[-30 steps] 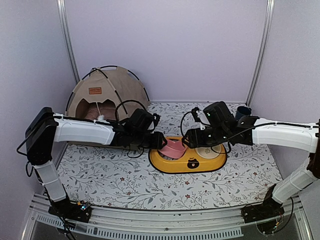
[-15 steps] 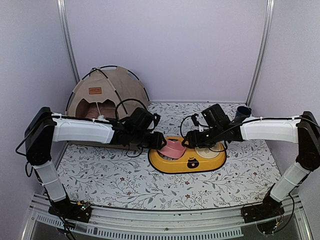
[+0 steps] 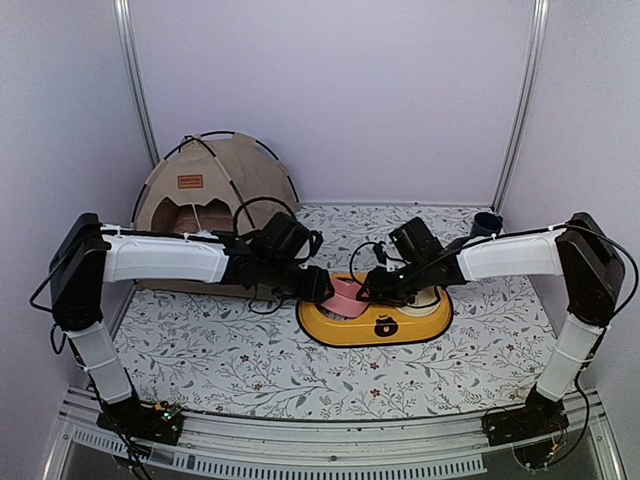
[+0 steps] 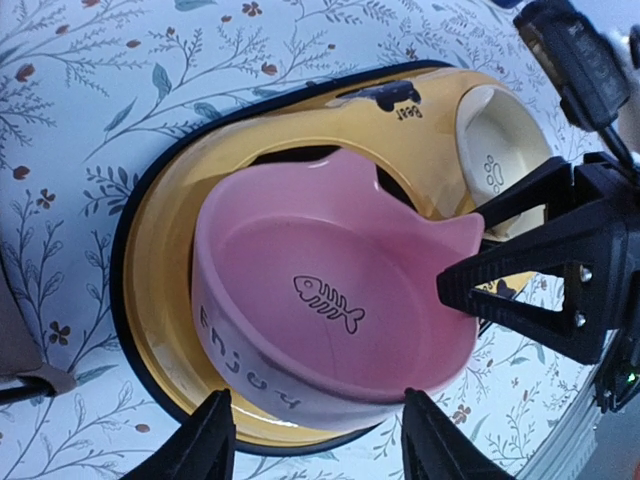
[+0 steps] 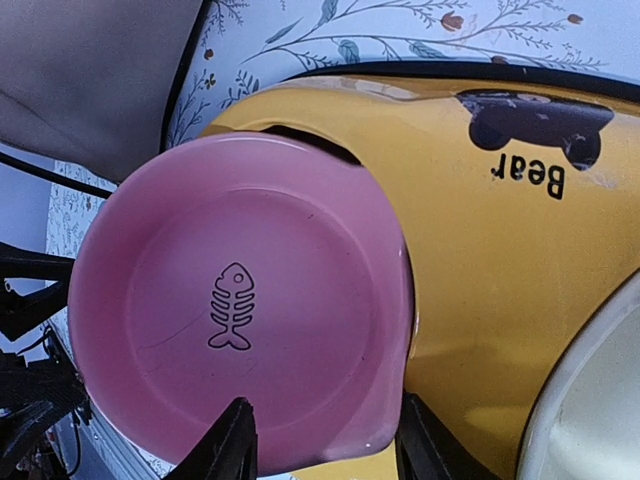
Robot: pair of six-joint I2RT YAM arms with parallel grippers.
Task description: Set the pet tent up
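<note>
Pet tent (image 3: 215,185) stands back-left, behind your left gripper (image 3: 320,285), the nearer one, open at the pink bowl (image 3: 346,295). Whether your right gripper (image 3: 372,288) pinches that bowl, you cannot tell.

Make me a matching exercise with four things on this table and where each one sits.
1 pet tent
2 pink bowl
3 cream bowl
4 dark cup

A far right, beside the post
B tilted in the left opening of the yellow stand
C far left corner
D the stand's right opening

Pairs: 1-C, 2-B, 3-D, 4-A
</note>
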